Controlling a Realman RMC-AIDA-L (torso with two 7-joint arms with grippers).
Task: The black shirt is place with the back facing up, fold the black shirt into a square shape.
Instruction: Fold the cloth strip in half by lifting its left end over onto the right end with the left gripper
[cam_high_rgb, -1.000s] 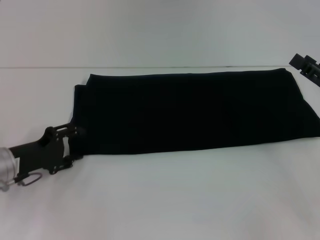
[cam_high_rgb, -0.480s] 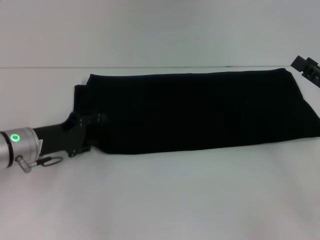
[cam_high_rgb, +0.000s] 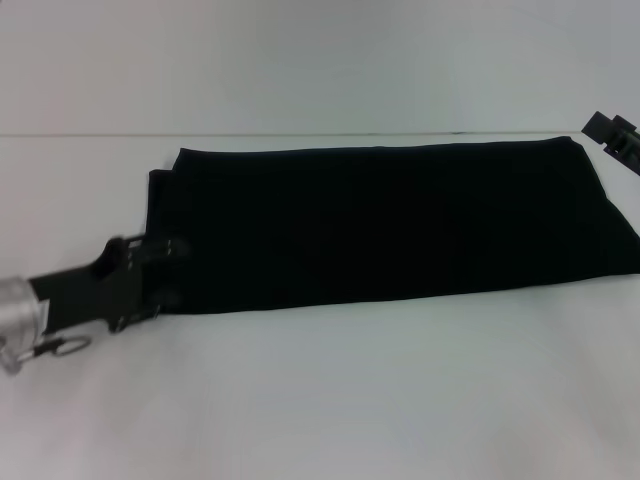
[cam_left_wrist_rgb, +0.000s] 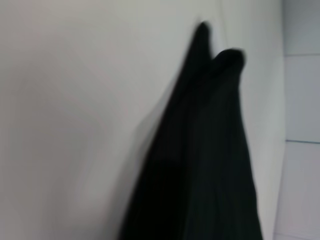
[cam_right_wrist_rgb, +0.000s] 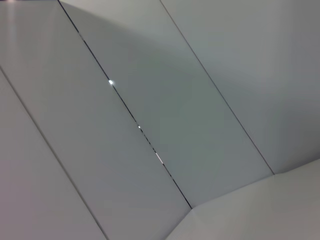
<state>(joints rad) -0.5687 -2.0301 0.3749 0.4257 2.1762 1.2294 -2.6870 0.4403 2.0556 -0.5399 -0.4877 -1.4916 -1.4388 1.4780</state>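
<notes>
Here the left claw (cam_high_rgb: 172, 272) spreads wide at the black shirt's (cam_high_rgb: 390, 220) left edge.

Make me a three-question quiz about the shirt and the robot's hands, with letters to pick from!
1. Where is the left hand?
A. at the shirt's left end
B. above its middle
C. off the table

2. What colour is the shirt?
A. white
B. red
C. black

3. How does the shirt lie?
A. crumpled in a ball
B. folded into a long flat band
C. hanging in the air

Answers:
1 A: the head view shows the hand at the near left corner of the cloth.
2 C: it is plain black on the white table.
3 B: it lies flat as a long strip. The right hand waits at the far right.
</notes>
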